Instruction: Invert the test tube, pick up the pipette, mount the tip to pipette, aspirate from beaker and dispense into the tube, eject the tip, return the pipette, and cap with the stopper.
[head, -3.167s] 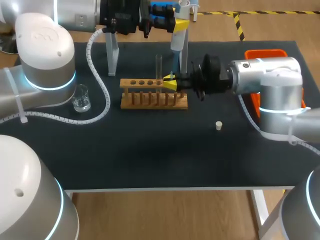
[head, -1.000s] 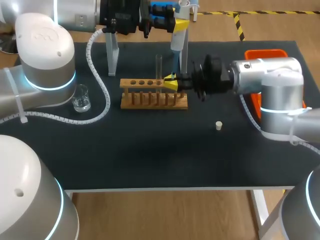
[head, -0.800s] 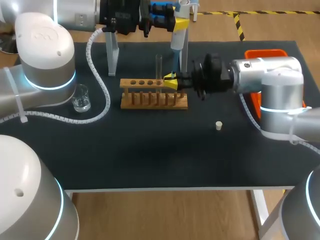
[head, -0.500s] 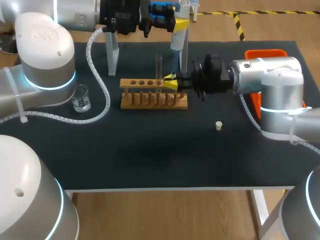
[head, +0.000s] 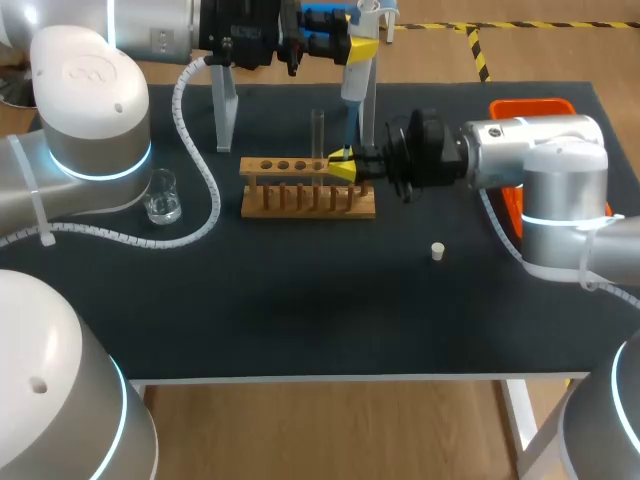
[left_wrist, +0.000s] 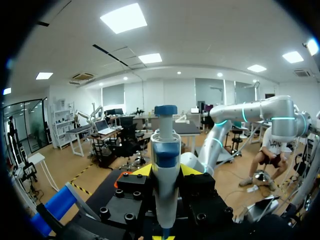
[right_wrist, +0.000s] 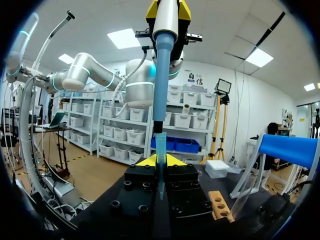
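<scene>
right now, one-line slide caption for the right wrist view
Pipette set end to end on the tip held upright in the right gripper, wooden rack beside it.

Test tube (head: 318, 130) in rack (head: 300, 201), beaker (head: 161, 196) leftward

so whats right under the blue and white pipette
A thin translucent tip sits under the pipette, gripped by the right gripper beside the wooden rack. Whether it is fully seated cannot be seen.
</scene>
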